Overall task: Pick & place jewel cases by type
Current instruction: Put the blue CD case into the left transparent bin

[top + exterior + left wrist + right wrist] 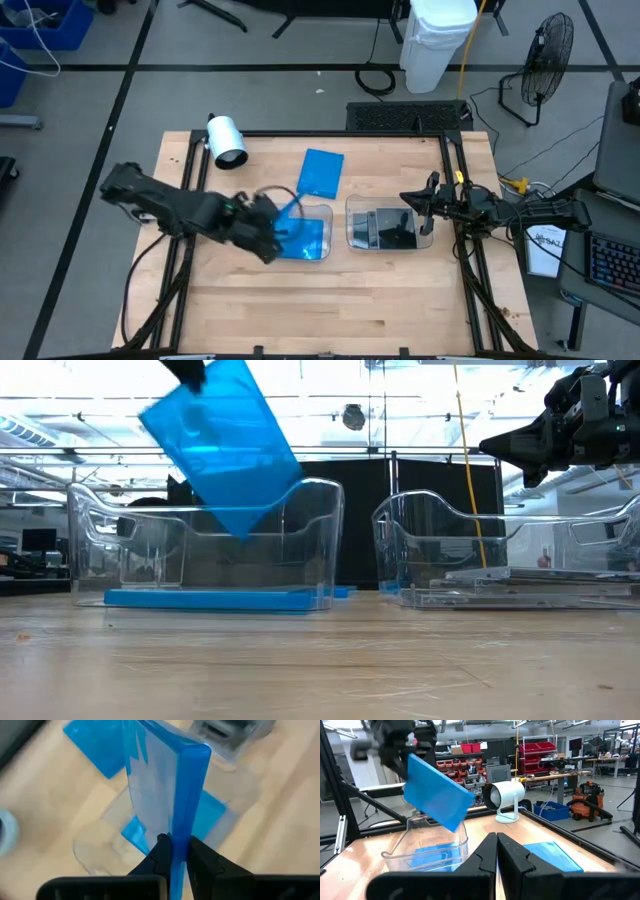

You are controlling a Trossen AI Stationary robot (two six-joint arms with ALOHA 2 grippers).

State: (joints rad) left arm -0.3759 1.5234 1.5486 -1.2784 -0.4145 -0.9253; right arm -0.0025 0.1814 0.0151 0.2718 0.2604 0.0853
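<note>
Wooden table (pixel 330 290) carries two clear trays: left tray (pixel 322 215) holding a flat blue case (pixel 210 598), right tray (pixel 352 228) holding dark cases (pixel 392 228). Left gripper (pixel 176 851) pinches a tilted blue jewel case (pixel 222 445) above the left tray. Right gripper (pixel 497 845), pressed together, hovers at three o'clock. Another blue case (pixel 321 172) lies at twelve o'clock near a white camera (pixel 227 139).

Blue jewel case (pixel 222 445) tilted, airborne above left tray; second blue case (pixel 321 171) flat on table.
</note>
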